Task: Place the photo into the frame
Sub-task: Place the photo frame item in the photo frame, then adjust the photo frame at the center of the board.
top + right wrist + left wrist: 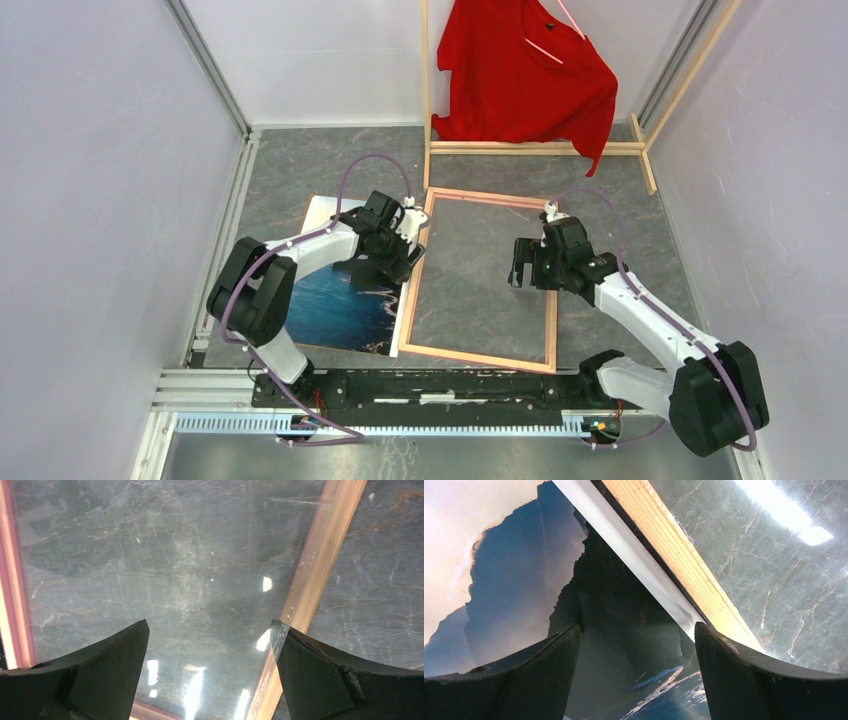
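Note:
The photo, a seascape print lying face up, is on the grey marble table, left of the frame. The frame lies flat in the middle, its left rail along the photo's right edge. My left gripper hangs open over that edge. In the left wrist view the photo's dark cliffs lie beneath the gripper, with the frame's wood rail just beyond. My right gripper is open above the frame's glass near its right rail. Nothing is between the right gripper's fingers.
A wooden clothes rack with a red shirt stands at the back, just behind the frame's far edge. White walls close in on both sides. A metal rail carrying the arm bases runs along the near edge.

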You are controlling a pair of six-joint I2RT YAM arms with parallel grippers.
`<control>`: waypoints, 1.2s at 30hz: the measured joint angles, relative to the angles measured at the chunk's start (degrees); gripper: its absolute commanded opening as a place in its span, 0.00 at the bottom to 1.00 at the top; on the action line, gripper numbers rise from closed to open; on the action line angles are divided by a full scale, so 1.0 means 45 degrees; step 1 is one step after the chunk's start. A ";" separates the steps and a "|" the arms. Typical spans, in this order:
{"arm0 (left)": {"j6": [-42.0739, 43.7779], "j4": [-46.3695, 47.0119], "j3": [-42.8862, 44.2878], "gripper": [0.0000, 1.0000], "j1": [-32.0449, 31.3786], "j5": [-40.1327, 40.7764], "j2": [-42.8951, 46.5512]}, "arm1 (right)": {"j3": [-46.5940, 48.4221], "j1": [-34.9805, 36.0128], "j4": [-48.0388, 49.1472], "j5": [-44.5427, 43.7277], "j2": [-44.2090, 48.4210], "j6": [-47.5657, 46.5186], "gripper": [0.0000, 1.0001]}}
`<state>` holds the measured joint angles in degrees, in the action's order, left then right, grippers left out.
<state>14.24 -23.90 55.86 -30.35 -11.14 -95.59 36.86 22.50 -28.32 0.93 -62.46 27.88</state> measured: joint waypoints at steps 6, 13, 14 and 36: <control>0.0000 -0.0010 0.0000 0.90 0.0000 0.0000 0.0000 | -0.0049 0.0005 -0.0024 -0.0529 -0.0228 -0.0248 0.98; 0.0000 -0.0053 0.0000 0.90 0.0000 0.0000 0.0000 | -0.0053 0.0000 -0.0015 -0.0884 -0.0398 -0.0461 0.98; 0.0000 -0.0053 0.0000 0.90 0.0000 0.0000 0.0000 | -0.0053 0.0000 -0.0015 -0.0894 -0.0427 -0.0476 0.98; 0.0019 -0.0262 0.0000 0.91 0.0087 0.0000 0.0175 | 0.0330 -0.1690 -0.0073 -0.1336 -0.0520 -0.0860 0.98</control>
<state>14.33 -25.08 55.86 -29.95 -11.14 -94.80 38.35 14.90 -28.64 -5.08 -64.79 24.01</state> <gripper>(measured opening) 0.905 0.982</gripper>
